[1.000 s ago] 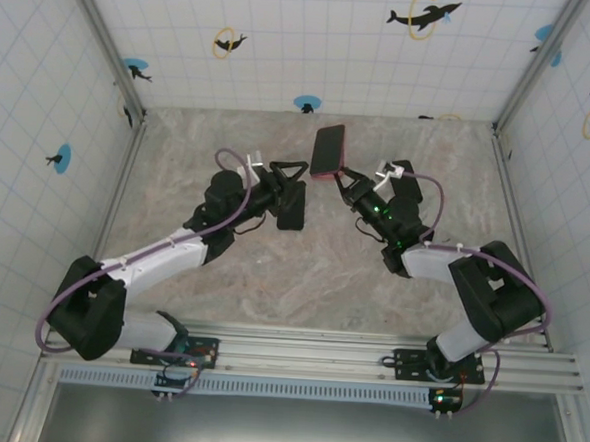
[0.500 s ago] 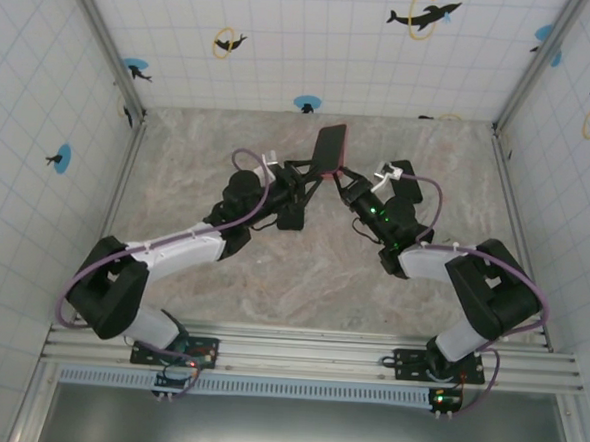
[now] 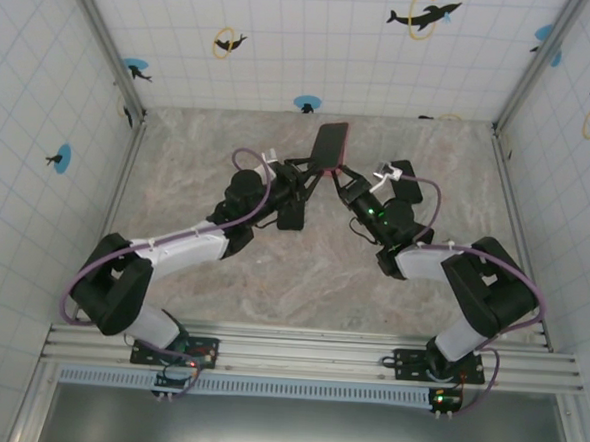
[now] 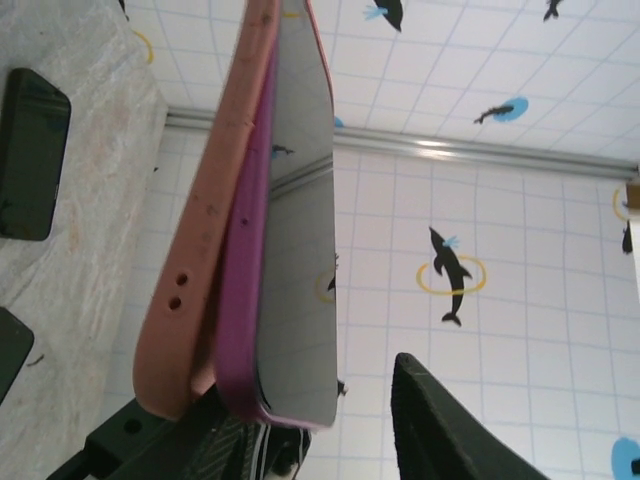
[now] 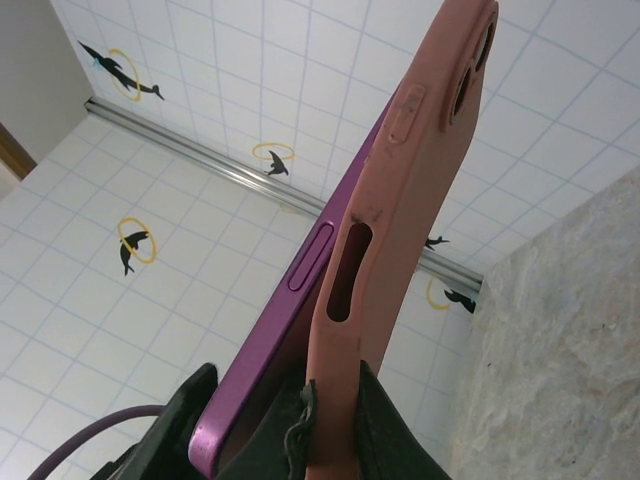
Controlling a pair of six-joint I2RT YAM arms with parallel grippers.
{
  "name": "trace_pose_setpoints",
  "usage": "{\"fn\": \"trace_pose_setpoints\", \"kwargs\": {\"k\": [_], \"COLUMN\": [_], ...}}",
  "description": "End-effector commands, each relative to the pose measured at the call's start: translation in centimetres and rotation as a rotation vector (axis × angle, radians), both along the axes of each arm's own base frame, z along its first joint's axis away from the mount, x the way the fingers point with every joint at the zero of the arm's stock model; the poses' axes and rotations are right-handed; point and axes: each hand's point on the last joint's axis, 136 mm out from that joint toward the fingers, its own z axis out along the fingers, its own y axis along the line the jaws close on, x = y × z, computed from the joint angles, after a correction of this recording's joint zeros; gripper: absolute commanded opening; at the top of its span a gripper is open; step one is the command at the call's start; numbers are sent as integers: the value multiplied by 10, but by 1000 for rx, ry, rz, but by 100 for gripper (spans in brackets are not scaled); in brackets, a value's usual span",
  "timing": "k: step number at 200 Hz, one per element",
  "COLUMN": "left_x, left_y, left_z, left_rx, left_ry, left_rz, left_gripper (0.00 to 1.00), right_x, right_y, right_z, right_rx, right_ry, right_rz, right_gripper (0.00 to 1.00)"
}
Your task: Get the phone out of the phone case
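The right gripper pinched the lower end of the phone case, holding it clear of the tabletop. Beside the case, the left gripper stood spread astride the phone, whose long axis ran away from both grippers, partly lifted from the case

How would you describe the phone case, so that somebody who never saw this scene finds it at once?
Look above the marbled table, midway along its back part. There the right gripper holds a phone up in the air. The phone case is the salmon-pink shell on its back, partly parted from the purple body and glossy screen.
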Motion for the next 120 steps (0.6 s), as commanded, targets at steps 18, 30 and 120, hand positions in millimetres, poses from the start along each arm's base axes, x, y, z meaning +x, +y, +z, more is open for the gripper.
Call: {"fn": "trace_pose_setpoints", "kwargs": {"k": [18,30,120], "left_x": [14,15,5], "left_y": [4,1,-3], "left_z": [45,53,67], "left_rx": [-70,-77,-88], "left_ry": [-82,-98,-134], "left_rz": [80,76,55], "left_gripper": [31,29,0], "right_x": [-10,-11,7], "right_y": [5,6,11], "right_z": [42,42,16], "right_rx": [79,80,-1], "right_ry": [-134,-135,-27], "right_rz": [19,23,-42], "right_gripper": [0,0,0]}}
